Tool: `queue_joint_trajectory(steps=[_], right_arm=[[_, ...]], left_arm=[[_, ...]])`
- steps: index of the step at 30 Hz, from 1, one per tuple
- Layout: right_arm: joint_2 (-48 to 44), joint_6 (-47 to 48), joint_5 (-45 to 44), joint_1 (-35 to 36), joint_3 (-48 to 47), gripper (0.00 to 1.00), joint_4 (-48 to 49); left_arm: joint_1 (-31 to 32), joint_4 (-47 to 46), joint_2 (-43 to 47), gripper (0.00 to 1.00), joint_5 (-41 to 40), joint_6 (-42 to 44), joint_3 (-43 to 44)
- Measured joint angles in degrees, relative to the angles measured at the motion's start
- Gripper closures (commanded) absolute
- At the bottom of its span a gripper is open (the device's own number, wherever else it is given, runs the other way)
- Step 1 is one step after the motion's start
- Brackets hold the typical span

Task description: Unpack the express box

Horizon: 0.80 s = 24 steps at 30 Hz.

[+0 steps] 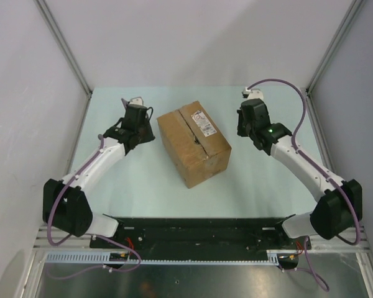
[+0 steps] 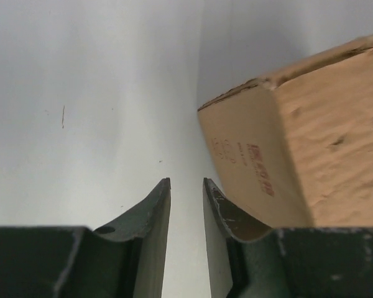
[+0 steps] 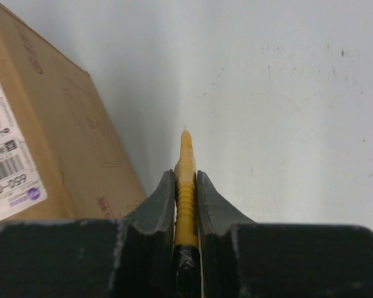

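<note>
Express box (image 1: 194, 143) sits mid-table (image 1: 143, 180), skewed, between the two arms. Brown corrugated, top flaps shut, dark marks along the centre seam. White label (image 3: 6, 167) on top: barcode plus small print, not legible. Red stamp (image 2: 261, 177) on the side, also unreadable. Left gripper (image 2: 186, 181) jaws slightly apart, empty, beside the box. Right gripper (image 3: 186, 172) clamped on yellow utility knife (image 3: 186, 155).

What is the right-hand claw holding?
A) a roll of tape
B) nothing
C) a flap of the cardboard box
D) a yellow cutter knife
D: the right wrist view shows the right gripper shut on a yellow utility knife, with the express box off to one side.
</note>
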<state>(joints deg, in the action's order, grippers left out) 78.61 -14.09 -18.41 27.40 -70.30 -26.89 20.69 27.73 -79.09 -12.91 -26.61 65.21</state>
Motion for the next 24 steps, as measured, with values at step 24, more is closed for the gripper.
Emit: queue_joint_trajectory(steps=[24], right_arm=[[13.00, 7.08, -14.01, 19.34, 0.13, 1.00, 8.68]], left_arm=[[-3.45, 0.24, -12.33, 0.68, 4.59, 0.09, 3.65]])
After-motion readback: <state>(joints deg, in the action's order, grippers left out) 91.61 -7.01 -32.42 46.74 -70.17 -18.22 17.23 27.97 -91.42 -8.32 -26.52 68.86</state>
